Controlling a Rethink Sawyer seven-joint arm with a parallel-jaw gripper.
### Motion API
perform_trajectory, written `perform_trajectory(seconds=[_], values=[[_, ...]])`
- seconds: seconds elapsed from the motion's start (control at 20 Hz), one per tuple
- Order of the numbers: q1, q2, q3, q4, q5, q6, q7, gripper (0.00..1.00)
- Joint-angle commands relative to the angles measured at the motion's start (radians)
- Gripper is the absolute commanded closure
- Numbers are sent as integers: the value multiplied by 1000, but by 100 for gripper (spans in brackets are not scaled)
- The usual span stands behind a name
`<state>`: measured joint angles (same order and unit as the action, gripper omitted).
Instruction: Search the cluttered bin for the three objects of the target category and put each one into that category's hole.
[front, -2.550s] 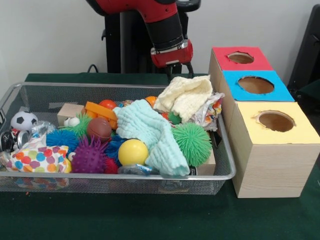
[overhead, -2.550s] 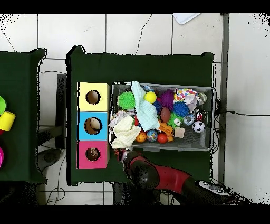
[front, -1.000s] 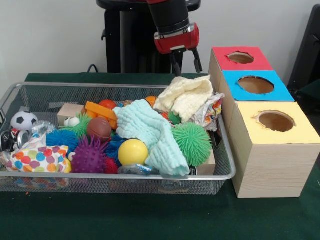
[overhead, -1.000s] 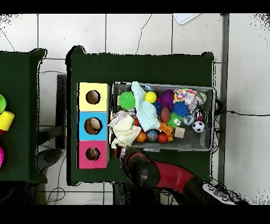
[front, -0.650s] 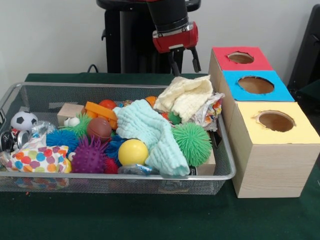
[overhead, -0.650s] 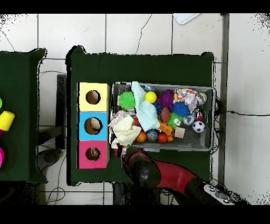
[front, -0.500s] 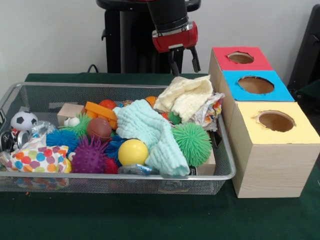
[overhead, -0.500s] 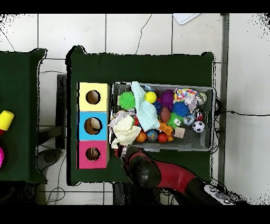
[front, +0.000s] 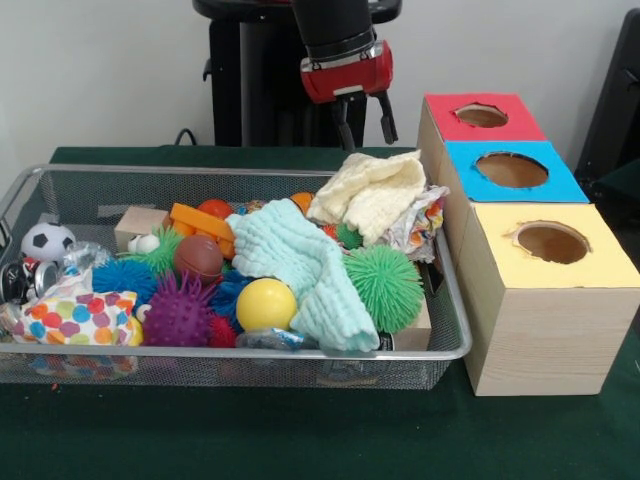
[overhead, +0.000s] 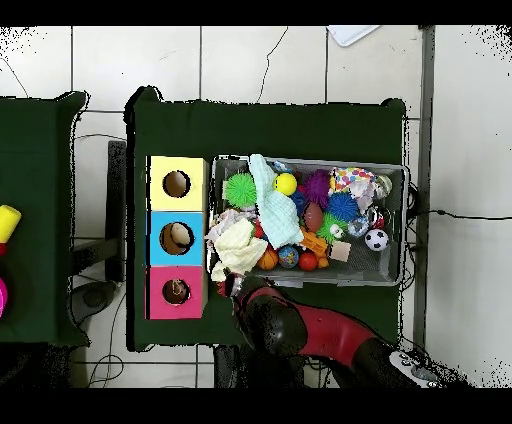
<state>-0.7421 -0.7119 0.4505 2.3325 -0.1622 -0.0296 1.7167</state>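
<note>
A second green-covered table (overhead: 40, 220) is standing at the side, with a yellow cylinder (overhead: 7, 222) lying on it.

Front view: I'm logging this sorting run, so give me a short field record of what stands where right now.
claw: open and empty, hanging above the bin's far right corner
bin: wire mesh basket on green cloth, full of clutter
cloths: cream cloth on top at far right; pale mint cloth draped toward the near rim
balls: yellow ball, green spiky ball, purple spiky ball, soccer ball
boxes: red box, blue box, yellow box, in a row right of the bin, one hole in each top
</note>
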Motion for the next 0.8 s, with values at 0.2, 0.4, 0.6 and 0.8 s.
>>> perform_trajectory(seconds=[0.2, 0.4, 0.6, 0.8], values=[[-1, 3, -4, -168, 60, 45, 145, 0], [29, 33, -47, -211, 52, 41, 130, 0], [58, 55, -79, -251, 46, 51, 116, 0], [96, 81, -121, -274, 26, 34, 108, 0]])
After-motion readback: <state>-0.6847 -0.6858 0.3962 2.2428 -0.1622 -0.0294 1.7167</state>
